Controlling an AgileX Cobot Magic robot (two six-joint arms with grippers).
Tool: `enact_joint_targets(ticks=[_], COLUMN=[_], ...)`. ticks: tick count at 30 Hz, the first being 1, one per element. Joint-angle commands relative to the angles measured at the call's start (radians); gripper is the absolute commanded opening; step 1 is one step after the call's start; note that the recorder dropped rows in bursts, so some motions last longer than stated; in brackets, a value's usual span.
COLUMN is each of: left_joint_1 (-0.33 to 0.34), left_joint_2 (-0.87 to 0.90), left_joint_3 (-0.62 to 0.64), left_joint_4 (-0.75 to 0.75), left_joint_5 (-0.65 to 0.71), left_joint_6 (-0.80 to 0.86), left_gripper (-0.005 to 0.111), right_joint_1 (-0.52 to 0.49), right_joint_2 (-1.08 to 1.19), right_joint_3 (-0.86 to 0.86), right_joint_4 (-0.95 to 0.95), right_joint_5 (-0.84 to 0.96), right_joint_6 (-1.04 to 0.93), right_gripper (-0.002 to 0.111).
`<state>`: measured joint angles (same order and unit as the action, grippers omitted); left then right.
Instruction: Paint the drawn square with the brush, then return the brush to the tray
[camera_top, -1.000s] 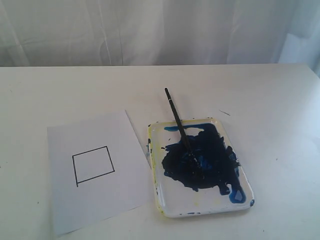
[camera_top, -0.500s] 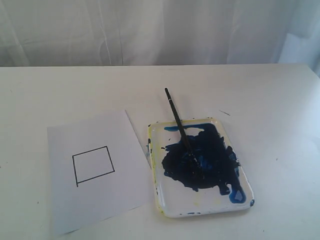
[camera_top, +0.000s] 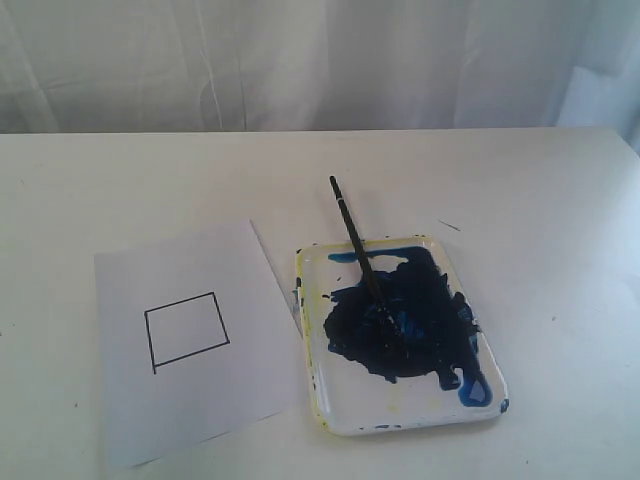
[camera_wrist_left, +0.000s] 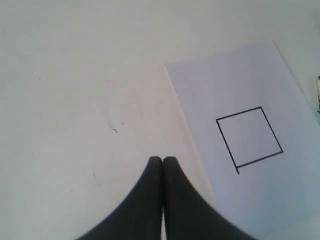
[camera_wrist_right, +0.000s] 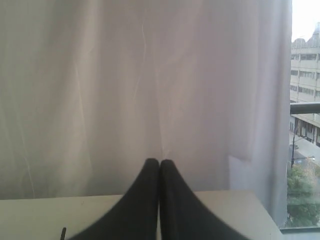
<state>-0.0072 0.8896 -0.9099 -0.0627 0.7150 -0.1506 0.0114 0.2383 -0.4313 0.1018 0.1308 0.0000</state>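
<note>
Brush (camera_top: 358, 252) held by neither arm, left fingers (camera_wrist_left: 152, 172) clenched empty over the worktop (camera_wrist_left: 75, 75) beside the paper (camera_wrist_left: 240, 75), right fingers (camera_wrist_right: 150, 172) clenched empty facing a curtain (camera_wrist_right: 100, 75), brush tip in the blue blotch (camera_top: 420, 330) of the tray (camera_top: 338, 398), handle out over its rim, square (camera_top: 187, 331) white inside

Setting: indoor room, likely a test lab. White counter (camera_top: 520, 180) backed by white curtain (camera_top: 300, 60); window (camera_wrist_right: 305, 125) shows city buildings (camera_wrist_right: 306, 55) and trees (camera_wrist_right: 300, 200) outside.

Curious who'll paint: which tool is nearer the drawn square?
The left tool: the drawn square shows beside its tips; the right tool faces the curtain.
</note>
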Motion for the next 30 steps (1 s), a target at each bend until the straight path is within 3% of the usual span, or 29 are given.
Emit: enact_joint_targets(ticks=[1,5,24,30], left_joint_1=[-0.006,-0.006,-0.007,-0.071], left_joint_2=[0.13,0.236,0.575,0.65], left_joint_3=[-0.077,-0.129,-0.265,-0.297], left_joint_4=[-0.108,-0.18,-0.189,-0.115], left_joint_5=[0.055,0.064,0.098,0.089], left_joint_6=[0.086,0.186,0.186,0.173], left_gripper=[0.0,0.0,0.0,0.0], right_joint_1=[0.005,0.005,0.005,0.005], right_joint_2=[0.088,0.169,0.642,0.763], right_joint_3=[-0.027,-0.05,-0.337,-0.417], right_joint_4=[0.002,0.002,-0.002,-0.002], right_joint_5=[-0.017,-0.075,0.039,0.047], right_joint_6=[0.042,0.115,0.044,-0.031], right_gripper=[0.0,0.0,0.0,0.0])
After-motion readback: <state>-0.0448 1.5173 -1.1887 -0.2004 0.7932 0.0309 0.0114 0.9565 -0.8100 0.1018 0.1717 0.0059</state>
